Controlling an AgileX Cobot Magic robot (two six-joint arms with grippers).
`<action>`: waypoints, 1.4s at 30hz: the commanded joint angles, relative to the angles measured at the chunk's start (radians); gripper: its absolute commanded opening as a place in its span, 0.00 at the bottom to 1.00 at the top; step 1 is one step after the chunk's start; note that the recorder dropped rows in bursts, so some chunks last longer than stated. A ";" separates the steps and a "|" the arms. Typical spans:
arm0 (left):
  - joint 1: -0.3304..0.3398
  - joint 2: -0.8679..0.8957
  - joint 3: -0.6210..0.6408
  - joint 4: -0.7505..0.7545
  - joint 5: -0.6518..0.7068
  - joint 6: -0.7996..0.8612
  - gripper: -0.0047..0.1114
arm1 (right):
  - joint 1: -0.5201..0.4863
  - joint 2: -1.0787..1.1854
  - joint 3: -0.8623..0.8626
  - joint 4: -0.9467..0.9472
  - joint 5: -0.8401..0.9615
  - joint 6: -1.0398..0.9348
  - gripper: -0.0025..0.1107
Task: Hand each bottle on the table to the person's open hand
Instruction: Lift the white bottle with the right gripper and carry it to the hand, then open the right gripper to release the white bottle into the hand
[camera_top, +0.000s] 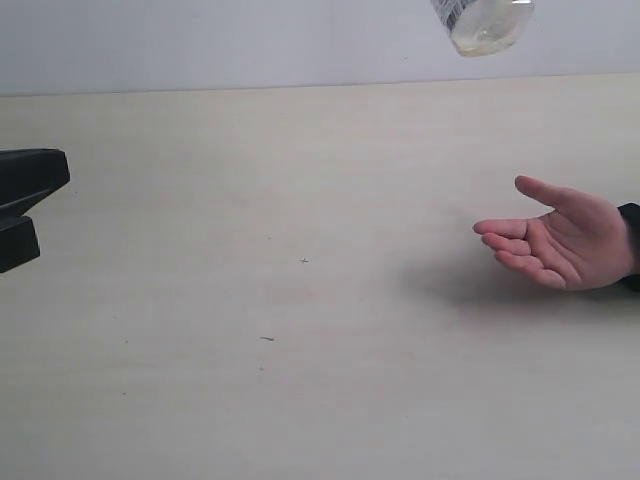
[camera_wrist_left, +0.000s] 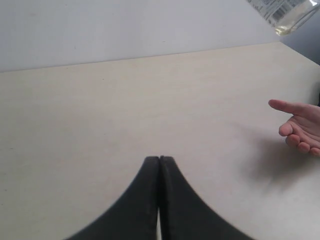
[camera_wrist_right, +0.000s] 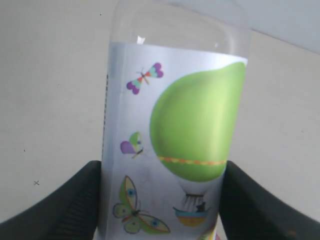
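You face a plain pale wall (camera_top: 200, 40) meeting the far edge of the beige table (camera_top: 300, 400); light is soft, even.

Bottles: one clear plastic bottle (camera_wrist_right: 172, 150) with a white label of a green balloon and butterflies is showing.
Hands: one bare light-skinned human hand (camera_top: 560, 238) is showing.
Tables: one wide pale beige tabletop (camera_top: 300, 380) is showing.
Grippers: two black robot grippers are showing, the left gripper (camera_wrist_left: 159, 160) and the right gripper (camera_wrist_right: 161, 172).

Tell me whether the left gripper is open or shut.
Shut: the left gripper has its jaws pressed together tip to tip, with nothing between them.
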 joint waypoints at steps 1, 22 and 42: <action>0.002 -0.006 0.003 0.004 -0.001 0.004 0.04 | 0.003 -0.112 0.080 -0.024 -0.006 -0.015 0.02; 0.002 -0.006 0.003 0.004 -0.001 0.004 0.04 | 0.003 -0.698 0.549 -0.028 -0.006 0.012 0.02; 0.002 -0.006 0.003 0.004 -0.001 0.004 0.04 | 0.003 -0.377 0.979 -0.186 -0.353 0.124 0.02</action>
